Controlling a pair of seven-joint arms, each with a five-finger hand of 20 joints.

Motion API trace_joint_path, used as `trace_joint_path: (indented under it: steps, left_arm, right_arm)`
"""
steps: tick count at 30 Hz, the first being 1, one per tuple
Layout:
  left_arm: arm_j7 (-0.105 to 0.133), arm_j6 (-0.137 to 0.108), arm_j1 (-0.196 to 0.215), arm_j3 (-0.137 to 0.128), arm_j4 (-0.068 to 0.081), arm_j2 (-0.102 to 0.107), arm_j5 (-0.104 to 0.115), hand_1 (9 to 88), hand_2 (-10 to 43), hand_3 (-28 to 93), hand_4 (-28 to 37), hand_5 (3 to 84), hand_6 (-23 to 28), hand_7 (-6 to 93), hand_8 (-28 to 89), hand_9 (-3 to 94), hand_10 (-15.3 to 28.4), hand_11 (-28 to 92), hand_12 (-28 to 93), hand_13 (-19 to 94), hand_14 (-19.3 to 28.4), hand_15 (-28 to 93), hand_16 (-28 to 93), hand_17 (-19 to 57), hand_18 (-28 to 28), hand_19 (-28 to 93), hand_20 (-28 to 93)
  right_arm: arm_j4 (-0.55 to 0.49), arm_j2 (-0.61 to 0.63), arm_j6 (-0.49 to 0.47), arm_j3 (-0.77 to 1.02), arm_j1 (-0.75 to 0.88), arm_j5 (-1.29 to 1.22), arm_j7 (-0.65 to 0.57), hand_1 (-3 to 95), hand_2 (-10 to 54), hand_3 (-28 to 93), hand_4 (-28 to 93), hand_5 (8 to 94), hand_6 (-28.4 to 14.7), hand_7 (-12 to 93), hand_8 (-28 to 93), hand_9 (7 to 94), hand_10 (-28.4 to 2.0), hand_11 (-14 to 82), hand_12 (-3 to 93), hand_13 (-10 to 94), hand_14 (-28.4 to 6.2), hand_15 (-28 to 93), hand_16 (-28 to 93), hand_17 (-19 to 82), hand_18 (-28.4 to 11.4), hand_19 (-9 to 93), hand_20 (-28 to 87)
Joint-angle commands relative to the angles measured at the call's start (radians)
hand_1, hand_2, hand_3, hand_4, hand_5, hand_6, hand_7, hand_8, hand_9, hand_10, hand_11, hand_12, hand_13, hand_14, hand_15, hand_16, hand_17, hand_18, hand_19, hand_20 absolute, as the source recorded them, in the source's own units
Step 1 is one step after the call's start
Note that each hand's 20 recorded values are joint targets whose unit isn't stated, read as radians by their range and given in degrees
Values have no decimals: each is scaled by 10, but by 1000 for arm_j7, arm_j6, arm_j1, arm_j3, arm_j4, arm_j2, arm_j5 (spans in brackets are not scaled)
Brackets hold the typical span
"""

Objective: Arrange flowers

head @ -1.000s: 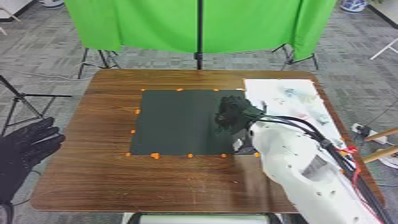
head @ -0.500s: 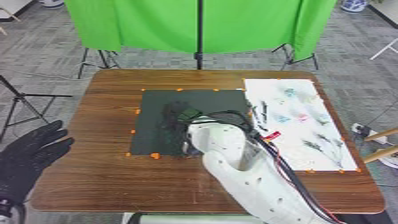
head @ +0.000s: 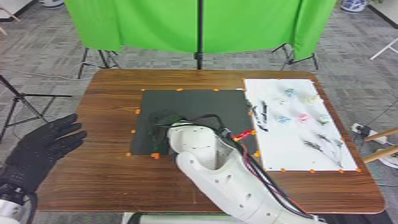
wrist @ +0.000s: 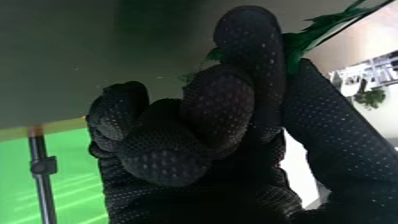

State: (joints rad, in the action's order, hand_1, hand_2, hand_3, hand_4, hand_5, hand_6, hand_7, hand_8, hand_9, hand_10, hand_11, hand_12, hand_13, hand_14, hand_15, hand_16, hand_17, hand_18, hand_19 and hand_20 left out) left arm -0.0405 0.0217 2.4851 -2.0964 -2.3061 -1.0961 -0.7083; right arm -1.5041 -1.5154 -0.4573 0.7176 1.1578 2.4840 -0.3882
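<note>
Here, green foliage [wrist: 311, 38] sits between the right fingers [head: 163, 131] and thumb [wrist: 336, 122].

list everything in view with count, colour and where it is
table: one, brown, centre
mat: one, dark, on the table
sheet: one, white, right of the mat
flower heads: about six, pink, blue and pale, on the sheet
sprigs: several, dark, on the sheet
leafy sprig: one, green, in the right hand
tape bits: many, orange, edging mat and sheet
curtain: one, green, behind the table
pole: one, black, at the curtain
right hand: one, black, over the mat
left hand: one, black, left
</note>
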Motion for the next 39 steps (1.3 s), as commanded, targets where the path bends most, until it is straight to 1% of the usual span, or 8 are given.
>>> trace_joint_path:
  steps: [1, 4, 10, 12, 14, 21, 30, 39]
  left_arm:
    - [-22, 20, -12, 10, 12, -1, -2, 298, 18, 685, -237, 392, 37, 195, -105, 351, 105, 247, 162, 287, 143, 369, -28, -53, 218, 509, 10]
    - [-25, 17, -19, 15, 14, -1, -2, 298, 17, 686, -238, 393, 37, 195, -105, 351, 105, 245, 161, 287, 143, 368, -28, -53, 218, 508, 10]
    - [-49, 36, -47, 24, 25, 5, -2, 298, 18, 685, -238, 393, 37, 193, -104, 351, 103, 243, 162, 288, 141, 367, -29, -53, 218, 508, 9]
    - [-55, 36, -56, 28, 29, 10, -3, 298, 18, 685, -238, 393, 38, 192, -103, 351, 103, 243, 162, 288, 140, 366, -29, -53, 218, 508, 9]
    - [-62, 39, -58, 28, 30, 12, -1, 298, 18, 684, -237, 394, 38, 191, -103, 351, 103, 242, 162, 288, 140, 364, -29, -53, 218, 508, 9]
    - [-68, 42, -65, 34, 33, 14, -1, 298, 19, 684, -237, 394, 38, 187, -101, 352, 103, 241, 163, 288, 142, 364, -27, -53, 219, 509, 8]
    - [-31, 31, -22, 16, 17, -7, -4, 298, 19, 684, -236, 395, 39, 186, -100, 352, 107, 245, 163, 285, 146, 372, -25, -54, 219, 511, 9]
    - [16, 13, 31, 3, -4, -42, -7, 298, 19, 685, -236, 396, 40, 185, -100, 352, 109, 242, 164, 283, 148, 373, -24, -55, 219, 511, 11]
  right_arm:
    - [6, -12, -32, -10, 5, 45, -1, 303, 16, 932, -114, 937, -42, 458, -176, 937, -76, 507, 287, 889, -41, 740, 255, 448, -188, 932, 332]
    - [4, -17, -45, -15, 25, 52, -8, 302, 15, 932, -117, 937, -39, 455, -178, 937, -75, 505, 285, 889, -40, 739, 254, 449, -188, 932, 332]
    - [23, -37, -48, -8, 56, 63, -27, 305, 15, 925, -146, 937, -36, 436, -183, 937, -75, 501, 284, 890, -39, 736, 251, 450, -188, 932, 331]
    - [30, -40, -21, -4, 59, 66, -23, 328, -31, 911, -163, 895, -27, 539, -129, 937, -77, 504, 248, 926, -40, 667, 280, 469, -201, 932, 272]
    - [35, -42, 14, -3, 61, 55, -28, 330, -45, 898, -182, 880, -11, 594, -177, 937, -77, 505, 234, 937, -40, 648, 287, 477, -205, 932, 251]
    - [44, -52, 73, 23, 59, 5, -65, 289, -34, 873, -241, 875, 6, 611, -194, 937, -75, 506, 228, 937, -40, 656, 272, 485, -209, 932, 261]
    - [-5, -6, 57, 23, 17, 30, -42, 221, -26, 843, -273, 864, 8, 603, -172, 937, -76, 488, 233, 937, -42, 654, 271, 483, -210, 932, 264]
    - [-189, 121, -17, 137, -13, -84, 1, 101, 34, 770, -282, 847, 3, 599, -158, 937, -79, 467, 247, 932, -44, 637, 293, 464, -211, 932, 256]
